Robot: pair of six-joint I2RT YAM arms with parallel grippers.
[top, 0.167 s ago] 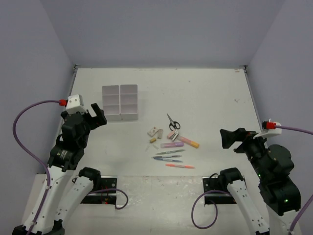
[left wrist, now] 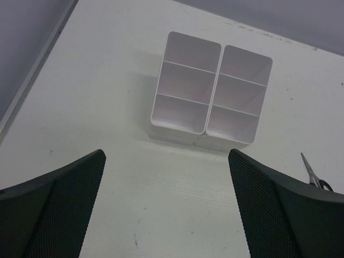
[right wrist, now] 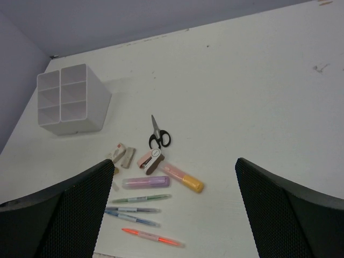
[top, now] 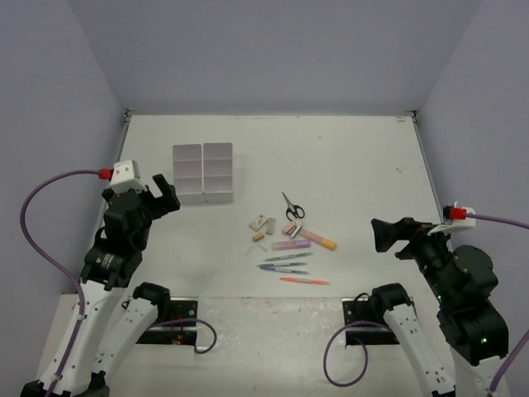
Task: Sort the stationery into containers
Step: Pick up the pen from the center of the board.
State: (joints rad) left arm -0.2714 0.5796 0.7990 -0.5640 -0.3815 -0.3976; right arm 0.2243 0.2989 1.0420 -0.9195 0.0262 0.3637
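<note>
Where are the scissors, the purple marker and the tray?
scissors [right wrist: 157,134]: right wrist view, where blades meet handles.
purple marker [right wrist: 145,182]: right wrist view, mid-barrel.
tray [right wrist: 98,102]: right wrist view, on its outer side wall.

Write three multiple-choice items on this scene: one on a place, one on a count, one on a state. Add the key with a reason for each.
1. Where are the scissors?
A. In the tray
B. On the table, to the right of the tray
C. In a gripper

2. How many compartments does the tray have?
A. Four
B. Six
C. Nine

3. How are the left gripper and the right gripper?
A. Both open and empty
B. Left shut on the scissors
C. Right shut on the scissors

Key:
1 B: the top view shows them lying flat there, apart from the tray.
2 B: there are two columns of three.
3 A: each wrist view shows fingers wide apart with nothing between them.
</note>
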